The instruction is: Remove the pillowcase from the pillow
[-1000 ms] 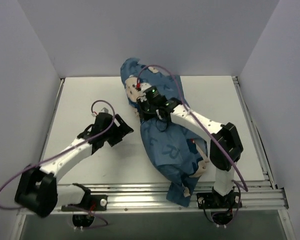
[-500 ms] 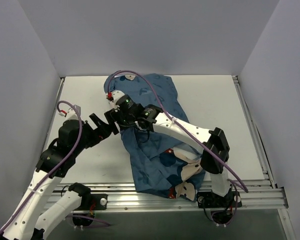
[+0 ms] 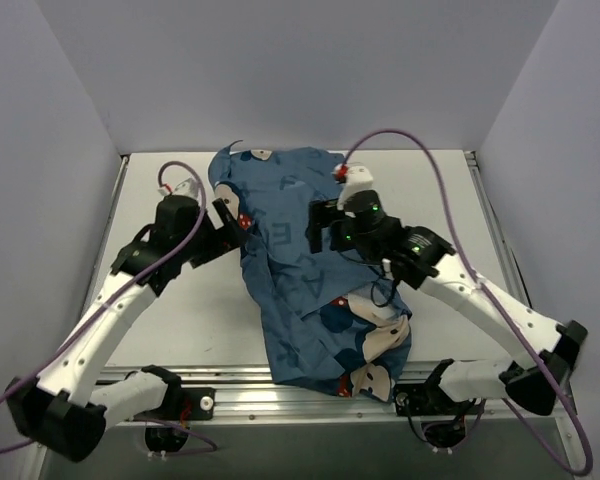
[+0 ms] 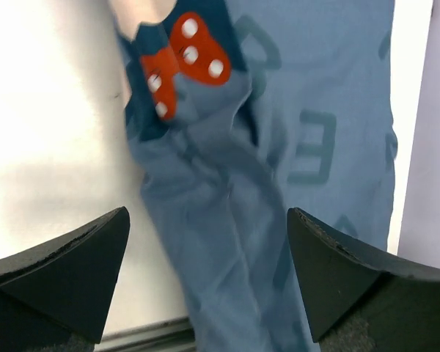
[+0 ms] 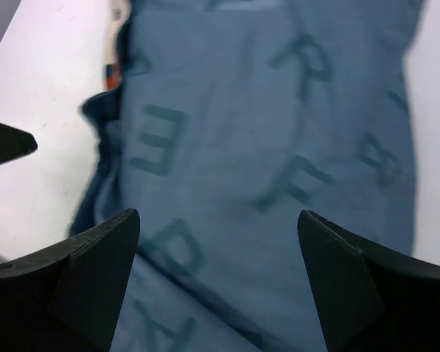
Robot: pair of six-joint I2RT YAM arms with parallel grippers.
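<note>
White table (image 3: pixel 160 300), flat, walled on 3 sides. Ribbed metal rail (image 3: pixel 240 385) along near edge; narrower metal strip (image 3: pixel 490 215) down right side. 1 thing lies directly on top: blue pillowcase (image 3: pixel 290 290), rumpled, stretched from far edge by back wall to near rail, slightly right of centre. Near end overlaps rail. Darker blue letters across middle; red polka-dot bow (image 3: pixel 242 220) at left border; cream cartoon faces (image 3: pixel 380 340) toward near end. Bare white surface left and right of fabric.

A robotics lab test cell is indicated: a white table (image 3: pixel 205 320) is enclosed by plain pale walls (image 3: pixel 300 70), an aluminium rail (image 3: pixel 235 388) is fixed along its near edge, and purple cables (image 3: pixel 392 131) are looped over the left arm (image 3: pixel 100 320) and right arm (image 3: pixel 490 305).
</note>
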